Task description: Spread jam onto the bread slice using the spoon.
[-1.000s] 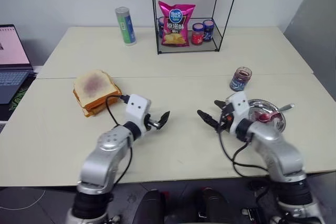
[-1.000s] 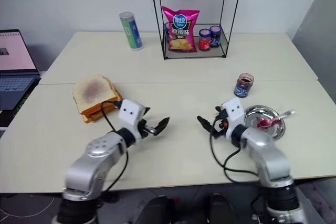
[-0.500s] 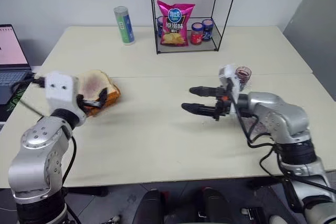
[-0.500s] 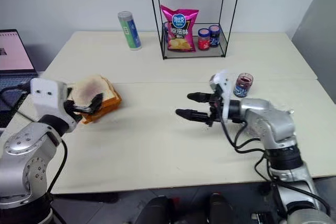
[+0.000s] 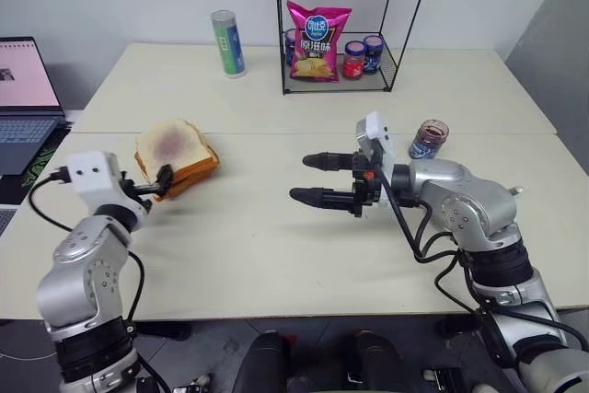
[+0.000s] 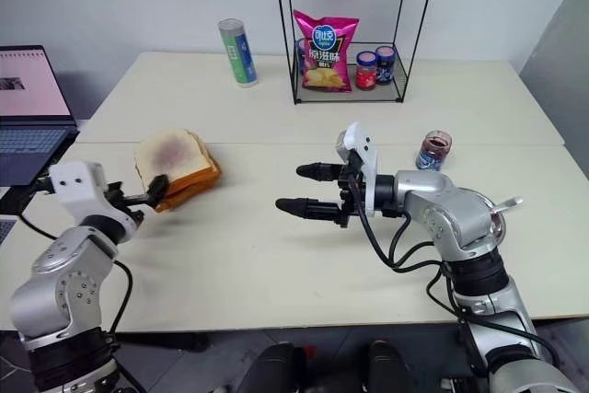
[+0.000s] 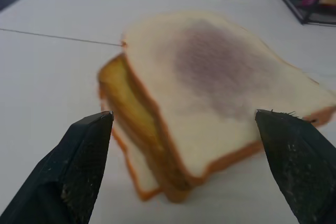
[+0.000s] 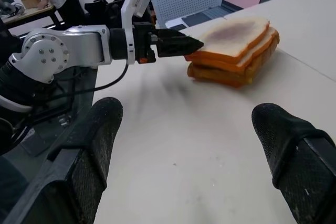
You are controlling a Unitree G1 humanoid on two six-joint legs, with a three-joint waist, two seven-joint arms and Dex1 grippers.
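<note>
With both tools empty and spread wide, the left tool [image 5: 164, 181] right at the bread slice [image 5: 171, 146] atop its stack on the counter [image 5: 276, 246] could nudge or topple it, while the right tool [image 5: 317, 179] hangs mid-counter.

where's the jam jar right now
In the left eye view the jam jar stands on the table's right side, in front of the wire rack, just behind the right arm.

**Even indoor light, soft focus at the wrists**

Bright, diffuse light falls evenly over the pale table [image 5: 276, 236], leaving only faint, soft shadows. The left wrist view is blurred on the bread slice [image 7: 220, 93]; the head views are sharp, without glare.
</note>
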